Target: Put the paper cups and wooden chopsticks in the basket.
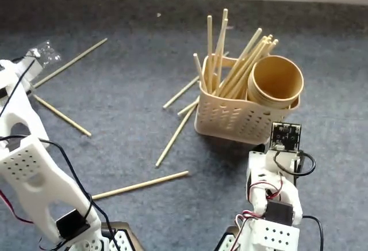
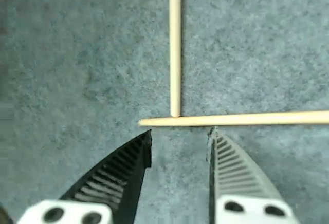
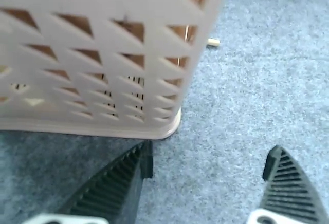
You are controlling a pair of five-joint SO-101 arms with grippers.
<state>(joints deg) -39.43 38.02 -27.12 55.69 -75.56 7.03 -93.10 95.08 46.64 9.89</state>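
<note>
Just beyond the spread left jaws lie two chopsticks (image 2: 241, 118) at right angles.

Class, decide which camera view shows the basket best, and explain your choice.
The high view: the whole basket appears there, holding chopsticks and paper cups. The right wrist view gives one perforated wall and a bottom corner close up. The left wrist view faces two loose chopsticks on the carpet.

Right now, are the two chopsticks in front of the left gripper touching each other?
Touching. In the left wrist view, the end of the lengthwise chopstick butts against the side of the crosswise chopstick, with no carpet visible between them.
</note>
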